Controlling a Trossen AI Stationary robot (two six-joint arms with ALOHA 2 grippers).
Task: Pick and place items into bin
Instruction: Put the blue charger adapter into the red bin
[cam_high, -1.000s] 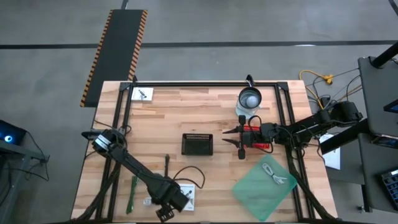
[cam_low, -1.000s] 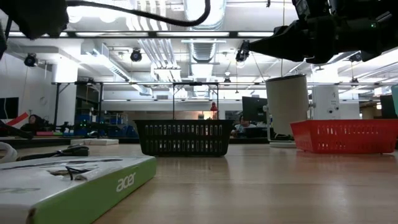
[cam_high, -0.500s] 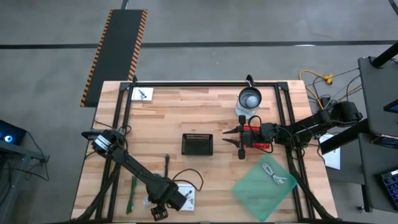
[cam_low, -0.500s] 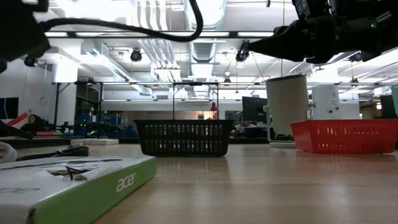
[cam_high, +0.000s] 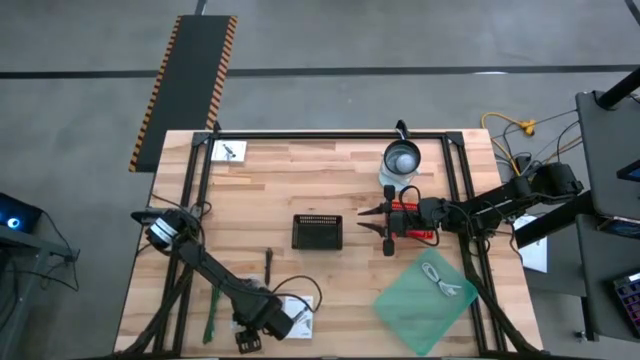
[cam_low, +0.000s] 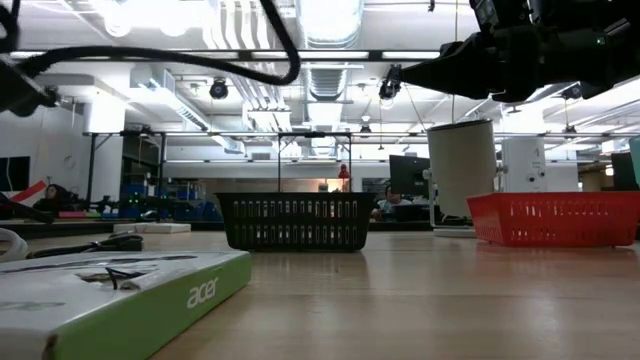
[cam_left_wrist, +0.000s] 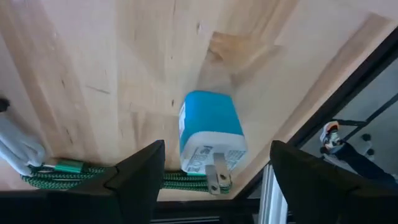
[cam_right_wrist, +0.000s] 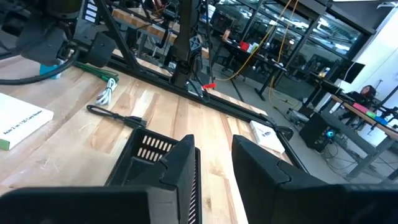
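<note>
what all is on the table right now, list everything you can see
mesh bin: 1, black, table centre
red basket: 1, red, under the right hand
desk lamp: 1, pale, far edge, right of centre
green sheet: 1, translucent green, near right corner
white cables: 2, white, one lying on the green sheet, one by the green cord
printed box: 1, white, far left corner
green cord: 1, green, near left
bundled cable: 1, dark, near the bin
plug adapter: 1, blue and white, at the near table edge
left hand: 1, dark, open over the adapter
right hand: 1, dark, open, beside the bin

Grey concrete floor (cam_high: 400, 35), hazard-striped black mat (cam_high: 190, 75), ceiling lights and ducts (cam_low: 330, 60), distant workbenches (cam_right_wrist: 367, 112)
</note>
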